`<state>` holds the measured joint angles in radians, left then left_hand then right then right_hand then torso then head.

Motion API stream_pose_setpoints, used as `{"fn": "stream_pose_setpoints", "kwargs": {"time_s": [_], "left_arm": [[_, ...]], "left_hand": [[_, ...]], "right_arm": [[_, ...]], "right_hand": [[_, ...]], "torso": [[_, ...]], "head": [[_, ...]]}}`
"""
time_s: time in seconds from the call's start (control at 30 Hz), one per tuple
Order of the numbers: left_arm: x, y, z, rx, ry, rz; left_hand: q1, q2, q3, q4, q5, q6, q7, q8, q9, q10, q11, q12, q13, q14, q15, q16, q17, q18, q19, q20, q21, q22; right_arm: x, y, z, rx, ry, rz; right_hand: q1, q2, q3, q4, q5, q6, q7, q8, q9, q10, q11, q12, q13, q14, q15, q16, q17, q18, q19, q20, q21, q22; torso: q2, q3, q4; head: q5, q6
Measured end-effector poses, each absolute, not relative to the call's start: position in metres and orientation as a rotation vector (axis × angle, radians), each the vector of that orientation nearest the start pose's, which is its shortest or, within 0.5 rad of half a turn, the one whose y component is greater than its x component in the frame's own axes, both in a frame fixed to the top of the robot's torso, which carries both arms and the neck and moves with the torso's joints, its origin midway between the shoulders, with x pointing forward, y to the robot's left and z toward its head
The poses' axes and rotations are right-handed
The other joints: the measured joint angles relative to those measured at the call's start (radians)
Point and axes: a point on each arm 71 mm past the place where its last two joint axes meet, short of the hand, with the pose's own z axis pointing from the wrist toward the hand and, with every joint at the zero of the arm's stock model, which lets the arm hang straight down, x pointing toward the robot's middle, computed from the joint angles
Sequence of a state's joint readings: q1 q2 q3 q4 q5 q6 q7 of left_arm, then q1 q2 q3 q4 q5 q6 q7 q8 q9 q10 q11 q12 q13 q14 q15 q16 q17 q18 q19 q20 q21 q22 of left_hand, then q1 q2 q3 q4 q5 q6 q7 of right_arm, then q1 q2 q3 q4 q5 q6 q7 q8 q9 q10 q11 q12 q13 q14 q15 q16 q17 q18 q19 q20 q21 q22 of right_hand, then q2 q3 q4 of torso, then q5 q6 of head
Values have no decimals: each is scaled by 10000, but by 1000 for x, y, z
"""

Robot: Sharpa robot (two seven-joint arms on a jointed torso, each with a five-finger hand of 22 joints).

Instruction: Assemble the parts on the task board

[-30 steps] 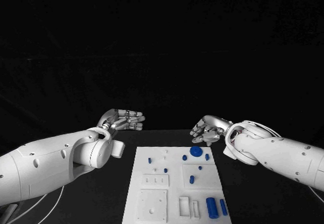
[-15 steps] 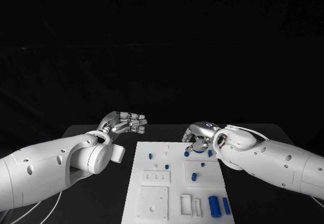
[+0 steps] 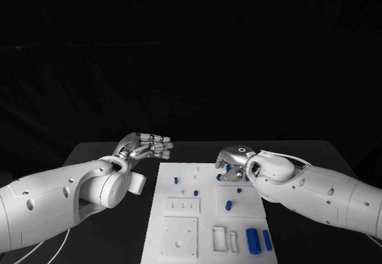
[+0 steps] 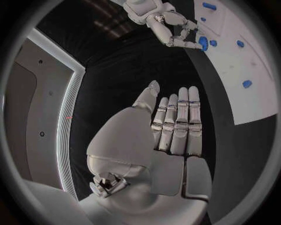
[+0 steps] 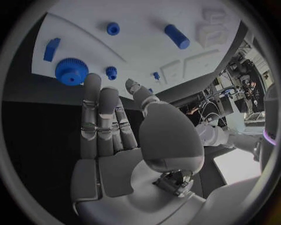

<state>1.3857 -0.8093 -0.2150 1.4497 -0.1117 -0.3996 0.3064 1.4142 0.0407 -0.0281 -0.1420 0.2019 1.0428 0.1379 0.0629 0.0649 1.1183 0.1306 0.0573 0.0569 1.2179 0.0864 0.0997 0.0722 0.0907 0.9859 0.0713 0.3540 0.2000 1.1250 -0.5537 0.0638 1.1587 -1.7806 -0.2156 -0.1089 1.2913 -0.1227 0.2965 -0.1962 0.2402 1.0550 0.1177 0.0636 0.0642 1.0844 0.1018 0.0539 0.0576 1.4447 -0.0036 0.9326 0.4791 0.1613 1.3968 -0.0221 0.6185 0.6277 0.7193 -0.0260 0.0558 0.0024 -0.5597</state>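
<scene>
The white task board [image 3: 183, 227] lies between my arms. My right hand [image 3: 233, 164] hovers over its far right corner, fingers curled and holding nothing. In the right wrist view its fingertips [image 5: 92, 80] reach right beside the big blue gear [image 5: 71, 71]; I cannot tell whether they touch it. The left wrist view shows that hand [image 4: 173, 29] bent around the gear [image 4: 203, 43]. My left hand [image 3: 145, 146] floats off the board's far left corner, holding nothing, its fingers [image 4: 178, 123] straight side by side. Two blue cylinders [image 3: 253, 242] lie at the board's near right.
Small blue pegs [image 3: 197, 192] and a short blue piece [image 3: 228, 205] stand mid-board. White square inserts [image 3: 180, 238] sit at the near left. The right wrist view shows a blue block [image 5: 51, 49], a knob [image 5: 113, 28] and a cylinder [image 5: 177, 36]. Black table [image 3: 98, 153] surrounds the board.
My right hand has come in from beside the board's far right corner and lowered over the big gear. The left hand has hardly moved.
</scene>
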Motion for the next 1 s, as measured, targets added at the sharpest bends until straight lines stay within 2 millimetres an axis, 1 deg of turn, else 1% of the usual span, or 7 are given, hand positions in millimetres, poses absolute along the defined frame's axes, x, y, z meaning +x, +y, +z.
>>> {"fn": "stream_pose_setpoints", "kwargs": {"time_s": [0.13, 0.3, 0.53, 0.63, 0.73, 0.9, 1.0], "left_arm": [[514, 220, -156, -9299, 14960, -13081], [513, 219, -156, -9279, 14995, -13144], [513, 218, -156, -9264, 15028, -13184], [513, 218, -156, -9261, 15036, -13194], [512, 218, -156, -9261, 15041, -13195], [512, 218, -156, -9256, 15052, -13211], [512, 217, -156, -9251, 15064, -13225]], "left_hand": [[-28, 28, -11, -11, 0, 0, 0, 0, 0, 23, -22, 0, 0, 0, 0, 0, 0, 0, 0, 0, 0, -19], [-39, 40, -28, -28, 0, 0, 0, 0, 0, 41, -41, 0, 0, 0, 0, 0, 0, -1, 0, 0, 0, -30], [-39, 40, -68, 12, 0, -32, 32, 0, -1, 40, -40, 0, -1, 1, 0, 0, 0, -1, 1, 0, 0, -45], [-80, 80, -68, 12, 0, -32, 32, 0, -1, 40, -40, 0, 0, 0, -1, 0, 0, -1, 1, 1, 0, -46], [-80, 80, -69, 12, 0, -32, 32, 0, -2, 40, -40, -1, -1, 0, -1, 0, 0, 0, 1, 1, 0, -46], [-80, 81, -68, 12, 0, -32, 32, 0, -2, 40, -39, 0, -1, 0, -1, 0, 0, -1, 1, 0, 0, -74], [-80, 81, -68, 12, 0, -32, 32, 0, -2, 40, -39, -1, -1, 0, -1, 0, 0, -1, 1, 1, 0, -74]], "right_arm": [[541, -155, -218, -3780, 16516, 4147], [541, -155, -222, -3776, 16553, 4033], [541, -156, -223, -3752, 16561, 3930], [541, -157, -223, -3737, 16571, 3888], [541, -157, -224, -3730, 16586, 3876], [542, -155, -225, -3734, 16589, 3881], [542, -155, -225, -3728, 16597, 3870]], "right_hand": [[0, 0, 46, 46, -40, 0, 0, 0, 0, -70, 0, 0, 0, 0, 0, 15, -33, -3, 42, -10, -130, 217], [-26, -26, 610, 46, -315, 0, 0, 0, 0, -70, 0, 0, 0, -34, 34, 63, -54, -20, 97, 4, -321, 507], [-79, -79, 1007, 81, -469, 0, 0, 0, -1, 7, -41, -1, -1, -36, 36, 103, -55, -67, 170, 5, -496, 811], [-121, -119, 1312, 61, -592, 94, 17, 0, -1, 131, -54, -1, -1, -36, 36, 103, -65, -70, 185, -10, -574, 939], [-205, -37, 1641, 60, -729, 191, 8, 0, -1, 261, -76, -1, -1, -36, 36, 103, -65, -70, 185, -10, -579, 1045], [-360, -66, 2531, 82, -1008, 398, 0, 0, -2, 545, -147, -1, -1, -70, 2, 103, -65, -81, 222, -45, -613, 1277], [-384, -90, 2726, 102, -1047, 433, 3, 0, -2, 559, -161, -1, -1, -70, 2, 103, -65, -86, 222, -45, -613, 1371]], "torso": [[77, 4, 25], [147, 11, 51], [227, 12, 96], [261, 6, 112], [290, -6, 125], [337, -14, 138], [364, -18, 144]], "head": [[-21, -1], [-28, 22], [-53, 35], [-65, 43], [-78, 62], [-79, 93], [-79, 107]]}}
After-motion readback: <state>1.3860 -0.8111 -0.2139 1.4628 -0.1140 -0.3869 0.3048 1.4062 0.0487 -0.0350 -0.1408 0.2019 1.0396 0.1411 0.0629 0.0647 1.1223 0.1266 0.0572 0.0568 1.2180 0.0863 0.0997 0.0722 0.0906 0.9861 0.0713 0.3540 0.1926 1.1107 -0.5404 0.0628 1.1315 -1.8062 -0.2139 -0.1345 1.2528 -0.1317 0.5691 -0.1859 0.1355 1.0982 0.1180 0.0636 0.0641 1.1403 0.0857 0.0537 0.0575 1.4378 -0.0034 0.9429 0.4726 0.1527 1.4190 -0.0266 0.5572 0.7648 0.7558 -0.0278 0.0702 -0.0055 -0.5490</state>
